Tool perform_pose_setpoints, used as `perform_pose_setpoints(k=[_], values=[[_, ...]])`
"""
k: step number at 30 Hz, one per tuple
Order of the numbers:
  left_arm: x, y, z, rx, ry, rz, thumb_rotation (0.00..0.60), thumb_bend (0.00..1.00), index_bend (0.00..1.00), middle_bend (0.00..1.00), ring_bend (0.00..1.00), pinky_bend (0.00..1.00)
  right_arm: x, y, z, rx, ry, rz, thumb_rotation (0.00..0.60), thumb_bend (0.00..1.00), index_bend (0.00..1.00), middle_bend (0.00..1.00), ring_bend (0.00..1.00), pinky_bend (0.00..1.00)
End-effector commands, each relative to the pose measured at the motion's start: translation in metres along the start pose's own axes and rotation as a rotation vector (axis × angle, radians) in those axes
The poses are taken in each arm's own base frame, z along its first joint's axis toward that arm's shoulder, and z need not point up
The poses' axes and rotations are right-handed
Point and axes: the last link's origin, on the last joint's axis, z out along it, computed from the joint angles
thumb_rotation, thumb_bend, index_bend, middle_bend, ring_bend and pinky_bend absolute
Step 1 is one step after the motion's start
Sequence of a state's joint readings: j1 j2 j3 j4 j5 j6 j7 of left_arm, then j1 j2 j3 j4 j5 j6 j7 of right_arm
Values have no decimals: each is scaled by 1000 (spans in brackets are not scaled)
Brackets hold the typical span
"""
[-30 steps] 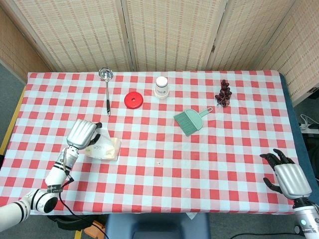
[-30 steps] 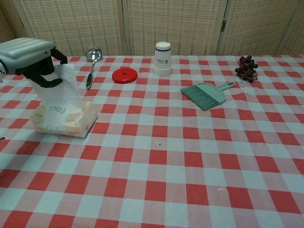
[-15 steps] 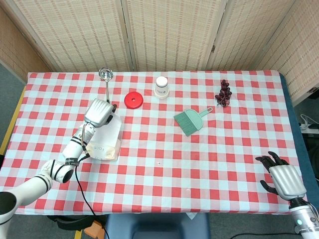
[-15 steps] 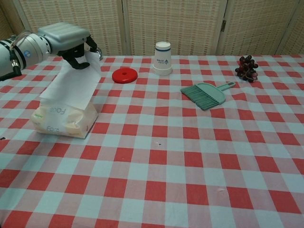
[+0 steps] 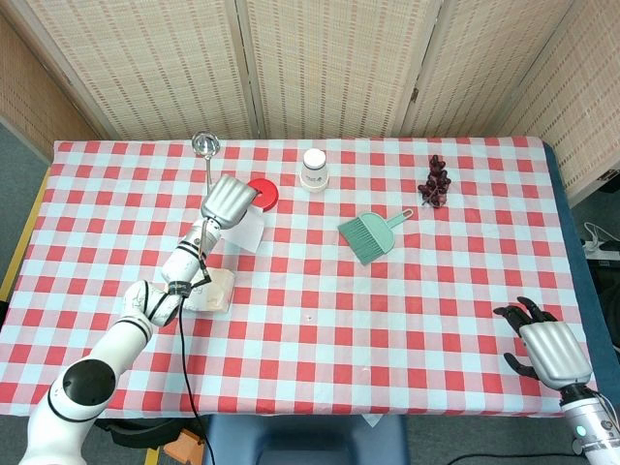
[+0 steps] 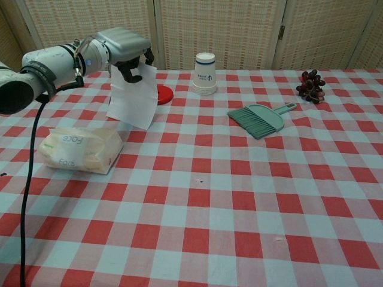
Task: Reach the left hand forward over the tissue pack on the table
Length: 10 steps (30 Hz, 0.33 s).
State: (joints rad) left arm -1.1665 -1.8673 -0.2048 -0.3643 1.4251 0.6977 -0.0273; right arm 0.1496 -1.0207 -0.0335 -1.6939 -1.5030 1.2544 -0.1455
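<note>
Left hand [image 6: 124, 46] pinching a white tissue [image 6: 133, 95], tissue pack [image 6: 81, 149] labelled "Face", right hand [image 5: 548, 347] empty, fingers spread

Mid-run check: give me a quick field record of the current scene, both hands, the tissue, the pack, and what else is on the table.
left hand: raised beyond the pack, pinching a tissue
tissue: hanging free, clear of the pack
tissue pack: lying on the table, near left
right hand: near right table edge, fingers spread, holding nothing
other items: paper cup, red lid, green dustpan brush, grapes, ladle
</note>
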Motion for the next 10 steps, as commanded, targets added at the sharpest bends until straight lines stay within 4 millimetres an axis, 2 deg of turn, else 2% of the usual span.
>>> perform_pose_setpoints(k=[1, 10], values=[[-4, -4, -1, 20, -19, -28, 600, 454, 794, 1000, 945, 1000, 0, 0, 0, 3, -2, 3, 600, 196, 229, 238, 80, 329], [-26, -29, -16, 117, -82, -114, 600, 455, 793, 1000, 946, 1000, 0, 1, 2, -5, -8, -2, 600, 197, 229, 238, 80, 329]])
